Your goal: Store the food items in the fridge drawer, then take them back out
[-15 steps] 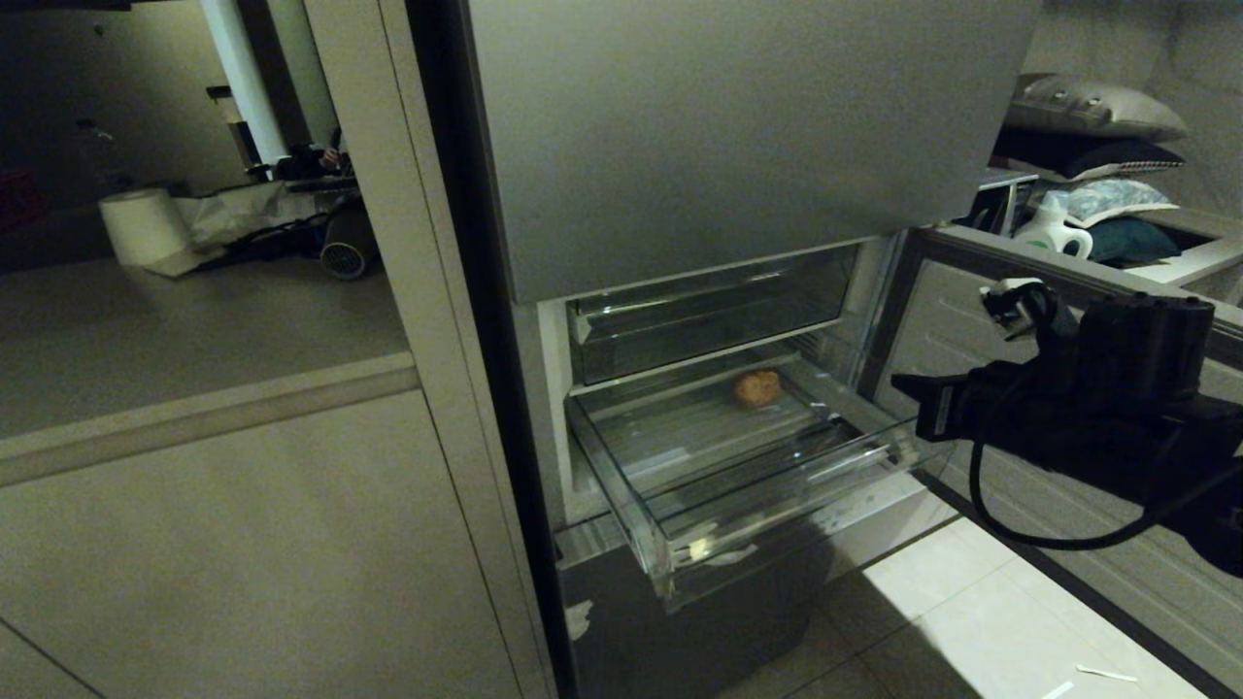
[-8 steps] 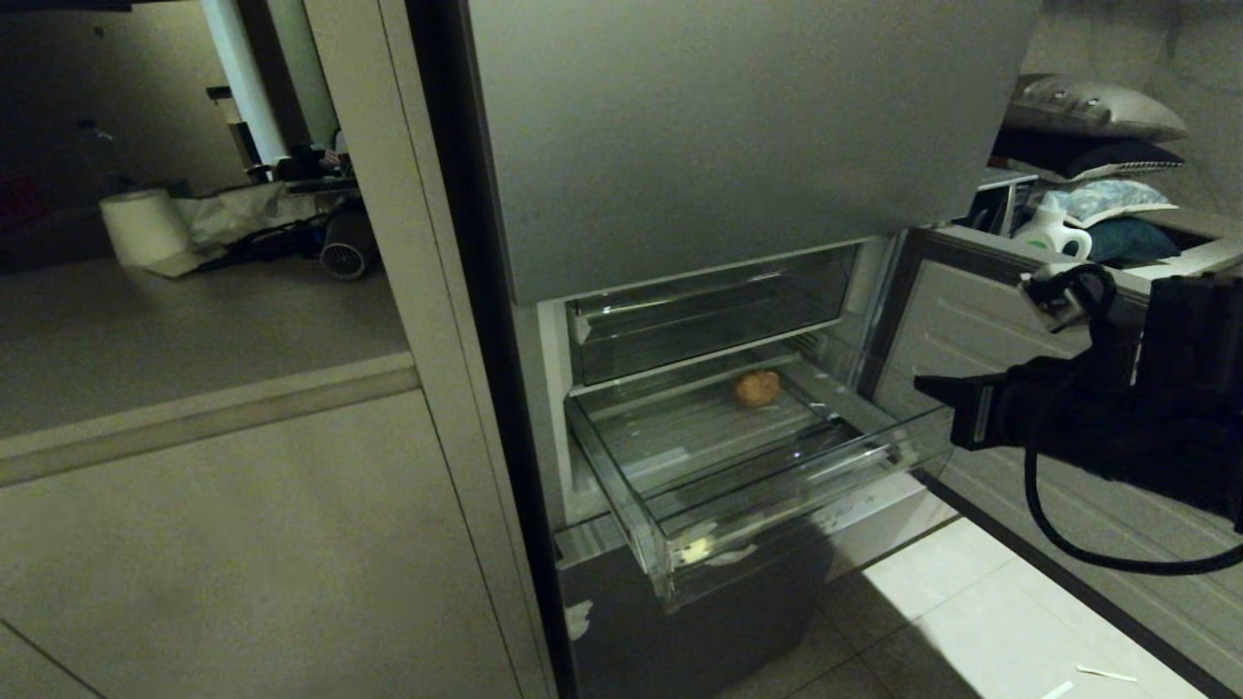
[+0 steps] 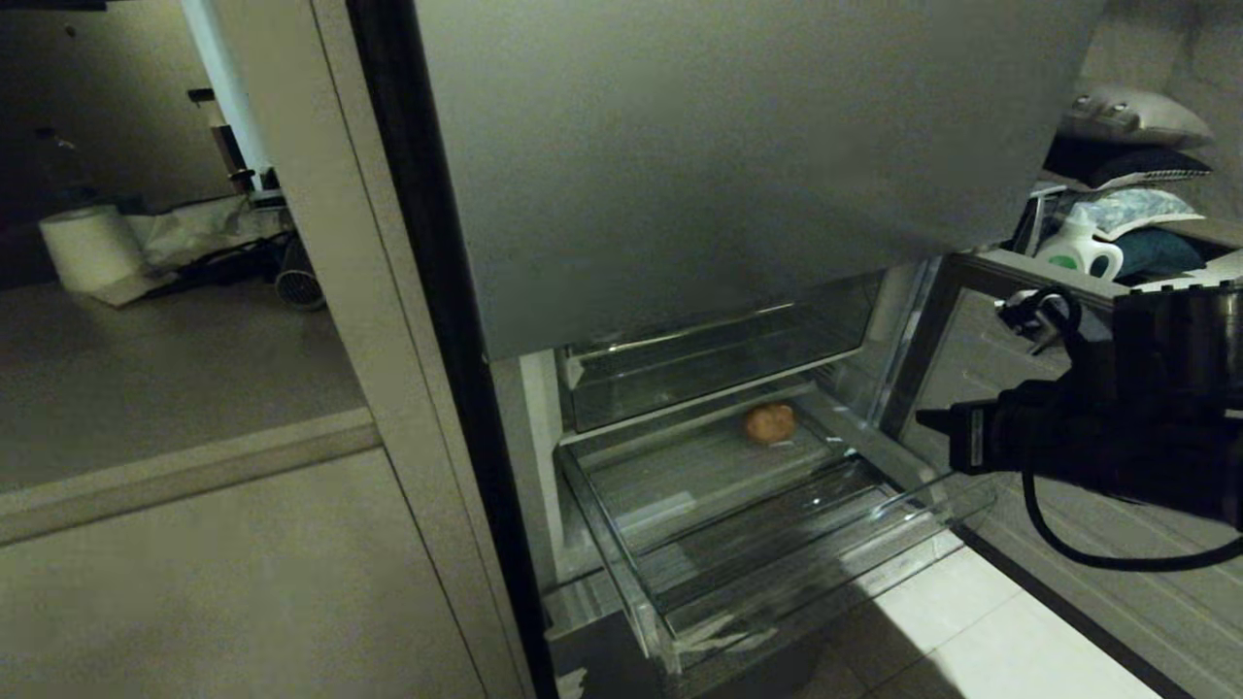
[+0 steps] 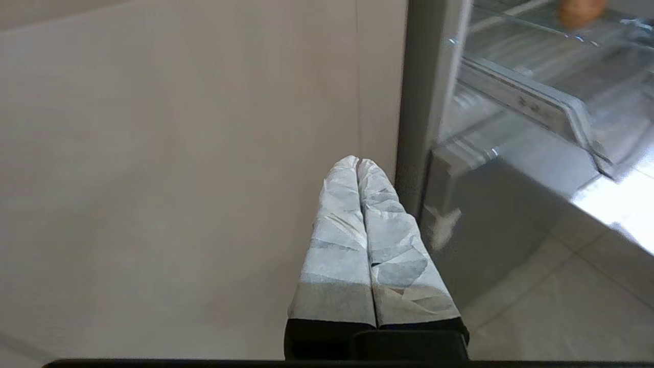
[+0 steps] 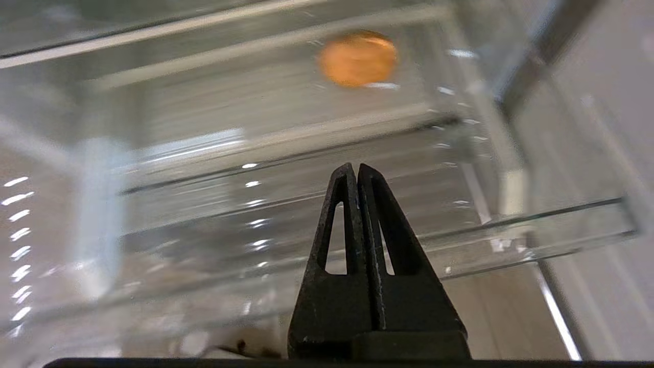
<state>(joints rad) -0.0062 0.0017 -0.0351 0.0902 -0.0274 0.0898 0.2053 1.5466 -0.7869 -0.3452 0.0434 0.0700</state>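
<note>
The fridge drawer (image 3: 806,602), a clear plastic bin with a ridged floor, stands pulled out low in the fridge. One food item, a small orange-brown lump (image 3: 769,423), lies at the drawer's back right. My right gripper (image 3: 927,419) is shut and empty. It hovers beside the drawer's right front corner and points at it. In the right wrist view the gripper (image 5: 356,168) sits in front of the drawer's front wall (image 5: 536,225), with the lump (image 5: 358,58) beyond. My left gripper (image 4: 357,161), wrapped in white, is shut and empty beside the beige cabinet, left of the drawer (image 4: 541,102).
A grey steel door panel (image 3: 728,146) hangs above the drawer, with a second clear bin (image 3: 709,359) just under it. The open lower fridge door (image 3: 1117,553) stands at the right, behind my right arm. A beige cabinet front (image 3: 243,582) fills the left. Pale floor tiles (image 3: 1020,641) lie below.
The whole head view has shifted, so the camera moved. My right arm has drawn back toward the right edge, its gripper still shut. The orange-brown lump has stayed in place in the drawer.
</note>
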